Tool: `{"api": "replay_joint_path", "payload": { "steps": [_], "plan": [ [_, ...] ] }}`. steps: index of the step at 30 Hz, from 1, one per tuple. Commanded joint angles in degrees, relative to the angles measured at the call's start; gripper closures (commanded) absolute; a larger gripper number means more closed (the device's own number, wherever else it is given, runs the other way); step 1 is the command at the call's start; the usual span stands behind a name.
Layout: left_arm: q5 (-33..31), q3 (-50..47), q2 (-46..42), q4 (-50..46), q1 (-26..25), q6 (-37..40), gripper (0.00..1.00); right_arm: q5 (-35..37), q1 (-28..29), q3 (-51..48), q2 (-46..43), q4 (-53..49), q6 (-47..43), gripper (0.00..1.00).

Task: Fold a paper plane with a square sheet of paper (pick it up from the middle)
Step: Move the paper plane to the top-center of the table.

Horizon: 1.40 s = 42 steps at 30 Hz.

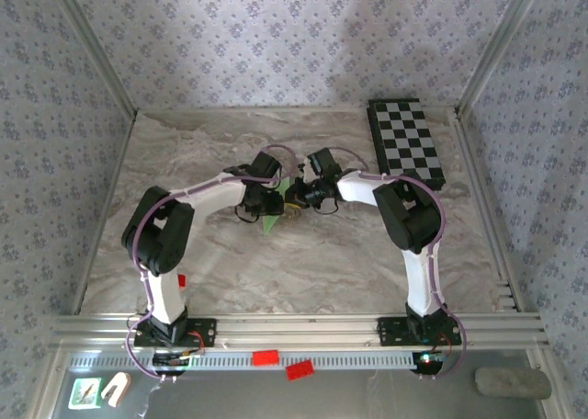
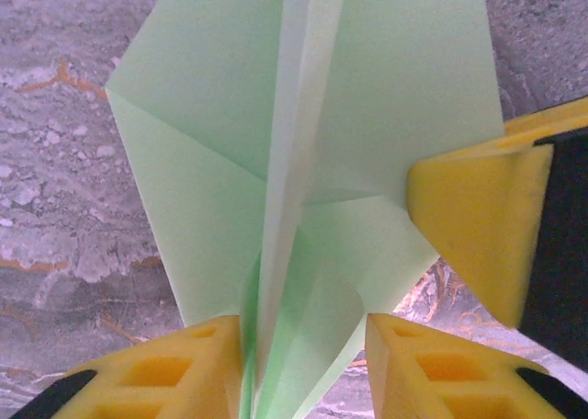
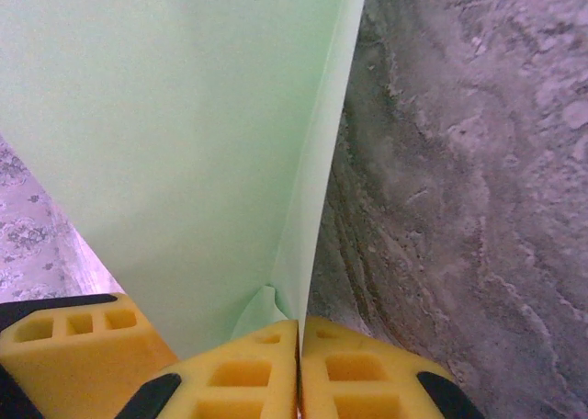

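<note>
The light-green sheet of paper [image 2: 367, 116] is partly folded, with a long centre crease and slanted folds running out to its corners, and it is held up off the marbled surface [image 1: 322, 263] near the middle, between the two arms. From the top view it shows as a small green patch [image 1: 273, 220] just below the point where the wrists meet. The right gripper [image 3: 299, 325] has its yellow fingers pressed together on an edge of the sheet, pinching it, and the paper [image 3: 184, 116] rises broad and flat from that pinch. In the left wrist view one of these right fingers [image 2: 478, 226] touches the sheet's right edge. The left gripper [image 2: 303, 322] has its fingers standing apart, with the creased middle of the sheet running down between them, close against the inner face of one finger; they are not squeezed shut on it. From above, the left gripper [image 1: 272, 201] and the right gripper [image 1: 296, 201] sit just beside each other. A black-and-white checkered board [image 1: 406, 141] lies well apart at the far right of the surface. Two small red blocks [image 1: 265, 356] rest on the near rail between the arm bases.
</note>
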Motion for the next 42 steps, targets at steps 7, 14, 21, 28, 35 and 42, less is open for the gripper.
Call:
{"api": "replay_joint_path", "payload": {
  "steps": [7, 14, 21, 28, 35, 42],
  "plan": [
    [-2.3, 2.2, 1.9, -2.4, -0.3, 3.9, 0.65, -1.0, 0.0, 1.7, 0.1, -2.0, -1.4, 0.91],
    [-4.4, 2.9, 1.9, -2.8, -0.3, 4.8, 0.71, -1.0, 0.1, 1.7, 0.2, -2.2, -1.4, 0.91],
    [-5.2, 3.4, 2.6, -3.1, -0.3, 5.0, 0.78, -1.0, 0.1, 1.6, 0.2, -2.2, -1.6, 0.92],
    [-4.3, 3.4, 3.5, -3.0, -0.2, 5.1, 0.79, -0.9, 0.1, 1.7, 0.4, -2.1, -1.5, 0.92],
    [-3.7, 3.7, 4.6, -2.9, -0.2, 5.2, 0.78, -1.0, 0.2, 1.6, 0.5, -2.1, -1.5, 0.92],
    [-3.5, 3.9, 4.5, -3.0, -0.3, 5.0, 0.84, -1.0, 0.1, 1.7, 0.2, -2.2, -1.4, 0.91]
  ]
}}
